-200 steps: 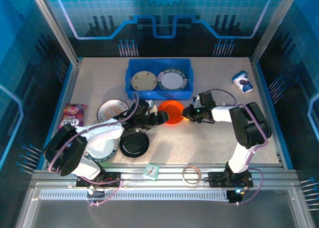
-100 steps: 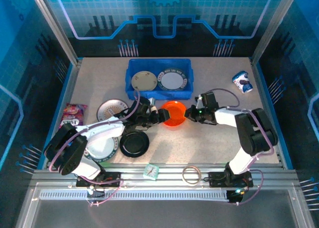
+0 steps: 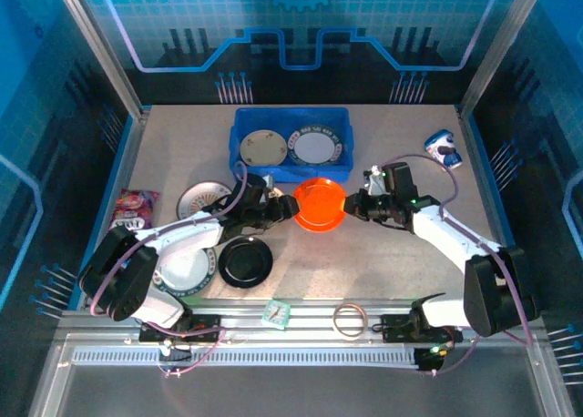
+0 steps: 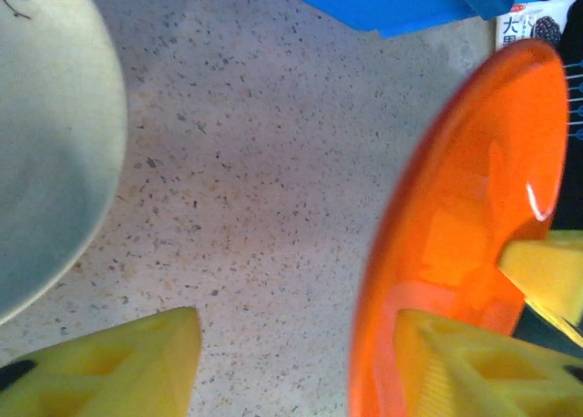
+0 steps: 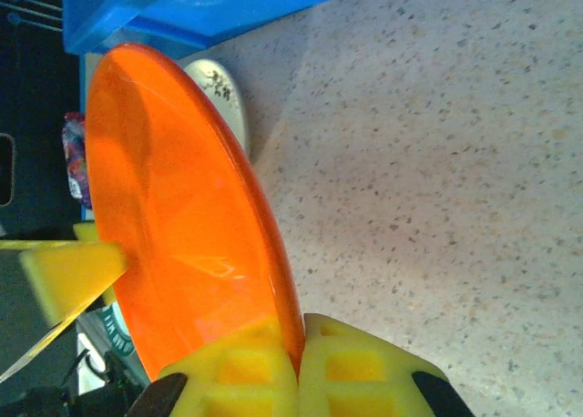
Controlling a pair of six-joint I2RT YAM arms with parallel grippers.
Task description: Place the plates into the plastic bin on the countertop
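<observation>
Beige speckled countertop (image 3: pixel 392 253), blue-railed, is noted with the bin (image 3: pixel 239 167) at its back and two plates already inside. An orange plate (image 3: pixel 319 205) is held just in front of the bin. The right gripper (image 3: pixel 357 206) is clenched on its rim. The left gripper (image 3: pixel 281 212) is seen with jaws apart, one finger (image 4: pixel 474 371) against the plate, not gripping. Step judged: transfer to the bin. Next, the plate is to be lifted over the near wall and released. A black plate (image 3: pixel 246 262) lies unbinned.

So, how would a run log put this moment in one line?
right gripper: shut on orange plate | orange plate: tilted, near blue bin | left gripper: open beside plate
</observation>
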